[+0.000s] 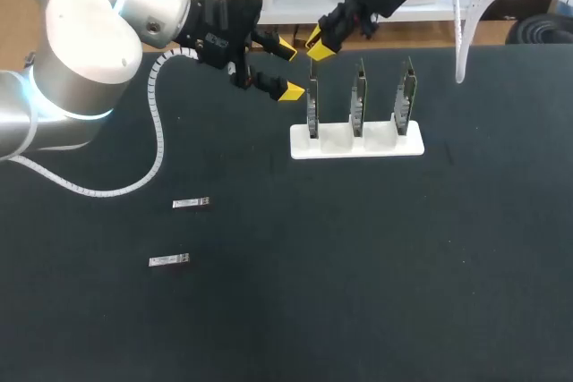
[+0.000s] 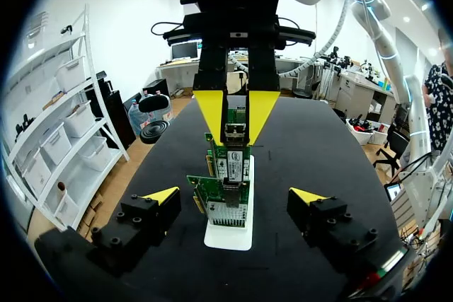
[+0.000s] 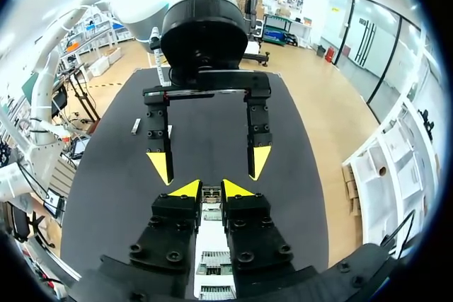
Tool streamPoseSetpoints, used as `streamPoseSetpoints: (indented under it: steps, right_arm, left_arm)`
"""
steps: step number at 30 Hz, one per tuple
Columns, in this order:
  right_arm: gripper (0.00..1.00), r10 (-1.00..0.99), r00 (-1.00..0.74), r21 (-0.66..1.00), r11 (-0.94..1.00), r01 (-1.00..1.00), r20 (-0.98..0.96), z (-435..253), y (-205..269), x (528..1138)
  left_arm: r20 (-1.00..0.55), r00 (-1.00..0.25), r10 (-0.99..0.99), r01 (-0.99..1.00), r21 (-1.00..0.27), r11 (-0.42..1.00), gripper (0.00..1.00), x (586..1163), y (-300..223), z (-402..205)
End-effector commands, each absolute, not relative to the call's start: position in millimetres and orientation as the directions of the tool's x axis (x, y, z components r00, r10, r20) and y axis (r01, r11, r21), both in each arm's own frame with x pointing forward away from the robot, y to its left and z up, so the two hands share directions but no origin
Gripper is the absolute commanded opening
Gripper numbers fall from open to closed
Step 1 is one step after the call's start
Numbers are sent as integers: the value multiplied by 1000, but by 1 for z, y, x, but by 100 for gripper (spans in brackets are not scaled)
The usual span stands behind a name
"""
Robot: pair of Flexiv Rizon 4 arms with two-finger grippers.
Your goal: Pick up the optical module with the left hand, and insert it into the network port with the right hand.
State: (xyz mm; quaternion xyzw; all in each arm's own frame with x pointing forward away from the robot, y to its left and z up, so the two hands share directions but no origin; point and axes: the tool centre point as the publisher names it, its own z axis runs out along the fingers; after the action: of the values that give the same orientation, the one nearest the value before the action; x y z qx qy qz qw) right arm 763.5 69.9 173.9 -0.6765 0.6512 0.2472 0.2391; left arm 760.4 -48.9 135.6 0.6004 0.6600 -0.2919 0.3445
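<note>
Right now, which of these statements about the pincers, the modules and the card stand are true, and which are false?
1. The left pincer is open and empty. True.
2. The right pincer is shut on a module. True.
3. Three modules lie loose. False: only two loose modules lie on the table.
4. Four cards stand upright. False: the stand holds three cards.
</note>
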Motion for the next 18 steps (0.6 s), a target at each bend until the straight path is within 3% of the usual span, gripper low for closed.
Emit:
streamPoseSetpoints:
  steps: [1, 18]
  right_arm:
    - [0, -763, 29, -2, -37, -999, -646, 173, 70, 764]
    - [0, -762, 30, 0, -39, -999, -647, 170, 68, 768]
  left_arm:
    - [-804, -41, 593, 994, 27, 105, 100, 762, -49, 135]
    - [-804, -41, 593, 994, 27, 105, 100, 762, -49, 135]
